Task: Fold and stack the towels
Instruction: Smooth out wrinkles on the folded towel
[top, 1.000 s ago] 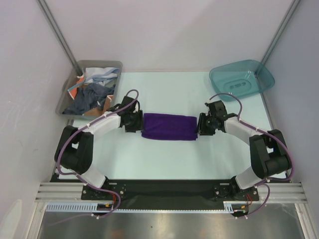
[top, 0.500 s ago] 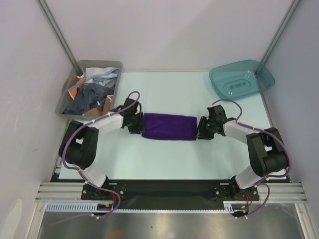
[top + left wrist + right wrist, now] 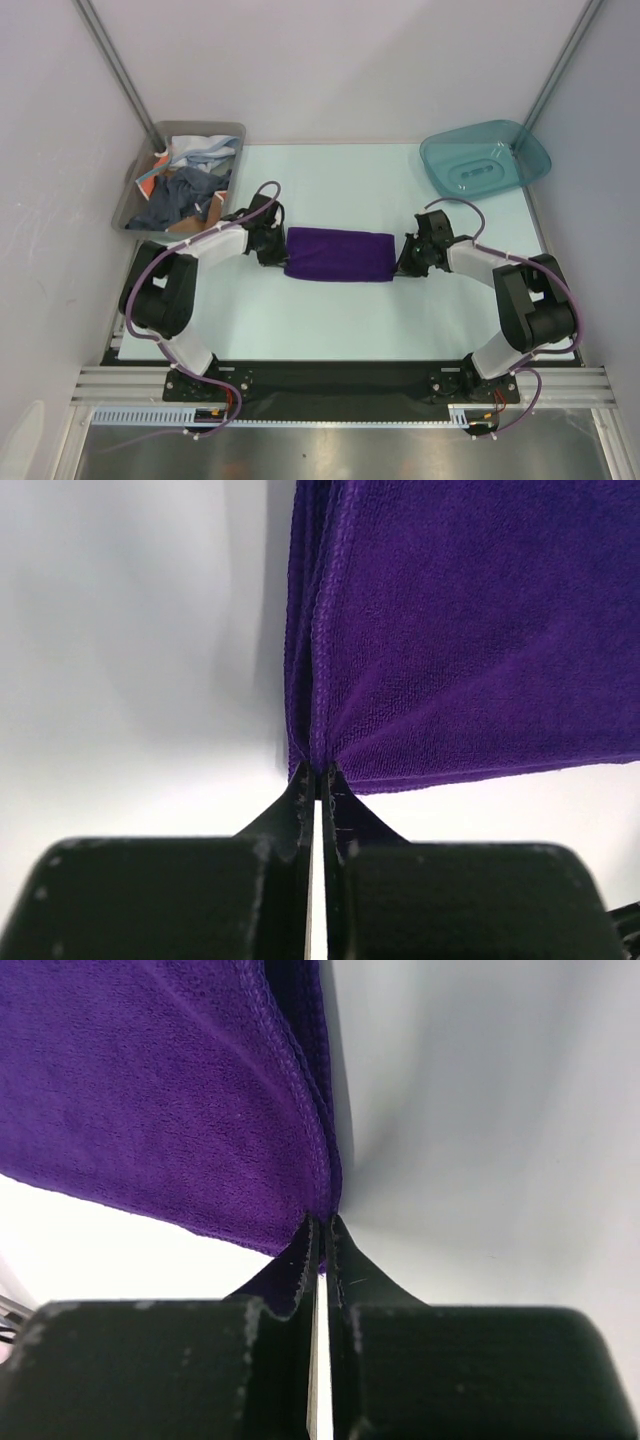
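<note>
So from the top camera, the purple towel [image 3: 340, 255] is folded into a neat long rectangle, lying flat in the middle of the table [image 3: 330, 320] and running left to right between the two arms. The left gripper [image 3: 281, 258] is right up against the towel's left short end and the right gripper [image 3: 402, 264] is against the right short end, both low at the table surface. From this high up you can't really make out the fingers. The other towels [image 3: 185, 185] are a crumpled heap of dark grey-blue, orange-red and pale white/light-blue in the grey bin [image 3: 130, 205] at the far left corner. The teal bin [image 3: 485, 160] sits at the far right corner, well apart from everything. The left wrist view is way clearer: the left gripper [image 3: 318, 775] has its two dark fingers pressed together with only a hairline slit between them, and the tips are pinching the near corner of the purple towel [image 3: 480, 630], where the stacked hemmed edges bunch into the grip. The cloth fills the upper right of that view and bare table [image 3: 130, 630] fills the left. The right wrist view is basically the mirror of that: the right gripper [image 3: 320, 1225] is clamped tight on the towel's [image 3: 150, 1090] corner, layered edges running up from the tips, with purple to the left and bare table [image 3: 480, 1110] to the right.
</note>
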`<act>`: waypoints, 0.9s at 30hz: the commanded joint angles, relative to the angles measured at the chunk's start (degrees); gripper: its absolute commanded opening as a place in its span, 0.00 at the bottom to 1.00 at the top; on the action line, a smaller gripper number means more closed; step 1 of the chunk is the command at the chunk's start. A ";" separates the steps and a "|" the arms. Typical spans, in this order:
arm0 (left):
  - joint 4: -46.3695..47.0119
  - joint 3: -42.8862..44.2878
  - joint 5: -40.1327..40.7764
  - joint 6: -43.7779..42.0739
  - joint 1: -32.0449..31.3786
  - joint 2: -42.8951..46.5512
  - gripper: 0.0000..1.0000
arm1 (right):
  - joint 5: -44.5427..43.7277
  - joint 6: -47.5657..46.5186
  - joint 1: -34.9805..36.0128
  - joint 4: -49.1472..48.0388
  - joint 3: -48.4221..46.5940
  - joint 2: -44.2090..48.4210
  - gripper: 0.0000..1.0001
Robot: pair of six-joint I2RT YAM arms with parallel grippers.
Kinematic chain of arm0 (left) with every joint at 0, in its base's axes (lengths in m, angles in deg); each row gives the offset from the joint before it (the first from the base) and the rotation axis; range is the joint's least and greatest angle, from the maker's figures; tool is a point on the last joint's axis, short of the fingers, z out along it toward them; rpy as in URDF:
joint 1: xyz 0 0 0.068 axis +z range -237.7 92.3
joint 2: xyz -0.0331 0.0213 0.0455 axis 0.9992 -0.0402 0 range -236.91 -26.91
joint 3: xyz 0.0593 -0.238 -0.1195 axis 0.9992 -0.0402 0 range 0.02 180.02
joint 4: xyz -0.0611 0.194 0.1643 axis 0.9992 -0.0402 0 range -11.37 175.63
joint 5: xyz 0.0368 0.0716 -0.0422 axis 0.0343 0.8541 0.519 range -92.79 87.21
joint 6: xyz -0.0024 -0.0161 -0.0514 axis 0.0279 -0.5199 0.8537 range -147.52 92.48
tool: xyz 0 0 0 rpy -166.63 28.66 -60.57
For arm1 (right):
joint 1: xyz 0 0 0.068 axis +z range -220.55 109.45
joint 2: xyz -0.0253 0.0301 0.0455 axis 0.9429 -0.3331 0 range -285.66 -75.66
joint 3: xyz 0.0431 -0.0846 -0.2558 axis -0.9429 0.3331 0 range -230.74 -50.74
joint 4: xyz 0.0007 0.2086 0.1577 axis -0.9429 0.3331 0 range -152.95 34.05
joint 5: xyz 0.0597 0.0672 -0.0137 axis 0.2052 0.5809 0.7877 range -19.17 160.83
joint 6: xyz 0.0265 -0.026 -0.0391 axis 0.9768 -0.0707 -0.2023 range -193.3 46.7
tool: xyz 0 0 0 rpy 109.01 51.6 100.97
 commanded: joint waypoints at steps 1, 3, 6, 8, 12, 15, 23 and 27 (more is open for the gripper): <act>-4.42 3.69 1.49 -0.13 -0.20 2.11 0.00 | -2.46 -2.01 -0.29 2.26 -3.29 2.05 0.00; -5.91 4.66 1.41 -0.13 -0.28 3.43 0.00 | -2.64 -2.63 -0.29 4.02 -4.18 2.58 0.00; -6.62 3.96 1.23 -0.22 -0.28 4.14 0.00 | -2.55 -3.51 -0.38 5.52 -4.80 2.76 0.00; -6.28 1.43 1.32 -0.22 -0.28 4.31 0.00 | -2.03 -4.04 -0.21 6.22 -3.92 3.11 0.00; -3.12 -3.05 1.58 -0.05 -0.28 4.40 0.00 | -1.93 -4.39 -0.12 4.38 0.03 4.25 0.00; -1.71 -5.35 1.23 0.13 -0.37 3.17 0.00 | -1.41 -4.74 -0.29 3.07 1.44 2.68 0.00; -2.22 -4.40 2.54 -0.75 -0.28 2.29 0.14 | -0.79 -5.53 -0.20 1.47 1.01 3.11 0.23; -9.32 3.33 9.20 -2.15 -0.28 2.20 0.45 | -2.11 -5.89 -1.08 6.04 -2.24 5.04 0.27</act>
